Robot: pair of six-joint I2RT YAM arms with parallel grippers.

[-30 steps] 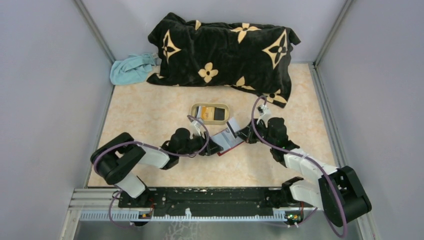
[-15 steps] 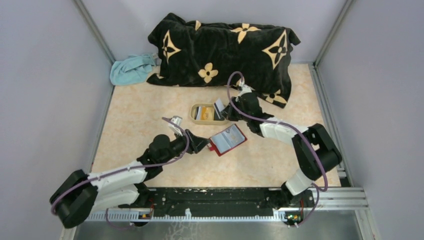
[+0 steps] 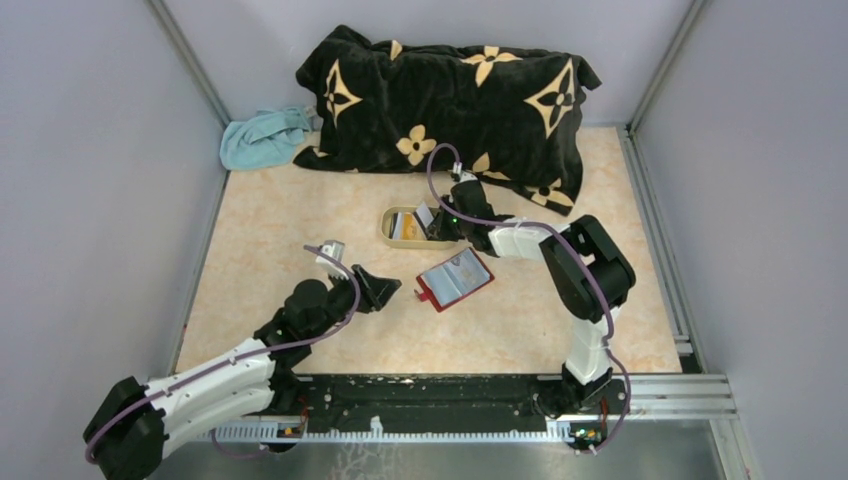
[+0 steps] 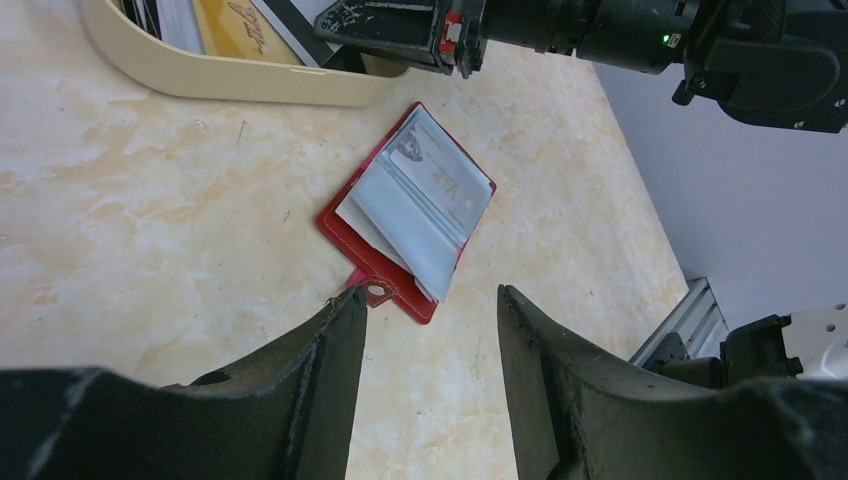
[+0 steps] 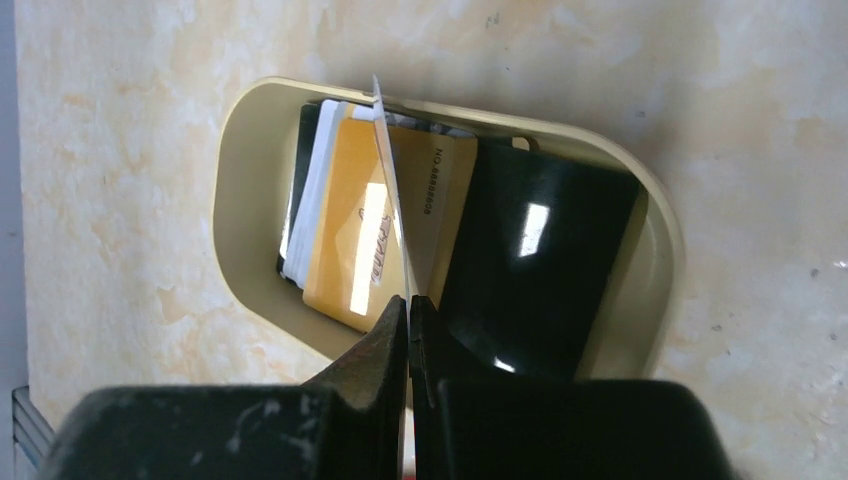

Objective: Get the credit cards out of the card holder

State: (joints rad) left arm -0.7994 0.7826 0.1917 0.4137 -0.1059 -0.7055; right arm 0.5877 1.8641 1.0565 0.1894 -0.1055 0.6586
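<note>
Dropping this card cleanly is the job in hand: the right gripper (image 5: 408,300) has its jaws pressed together on the near end of a thin pale card (image 5: 388,180). It holds the card edge-up over the beige oval tray (image 5: 232,210), directly above the orange-yellow card (image 5: 345,250) and beside the black card (image 5: 540,250) lying inside. A good release, I judge, means lowering until the card's far edge nears the pile, tipping it flat, and only then parting the jaws, so it lands inside the rim rather than skidding onto the marbled table (image 3: 270,250). The card holder (image 4: 410,215) lies open on the table near the tray, pale pockets up, seemingly with a card in its sleeve. The left gripper (image 4: 430,297) hovers near its red tab, jaws spread and empty, well placed to pin it for the next pull.
</note>
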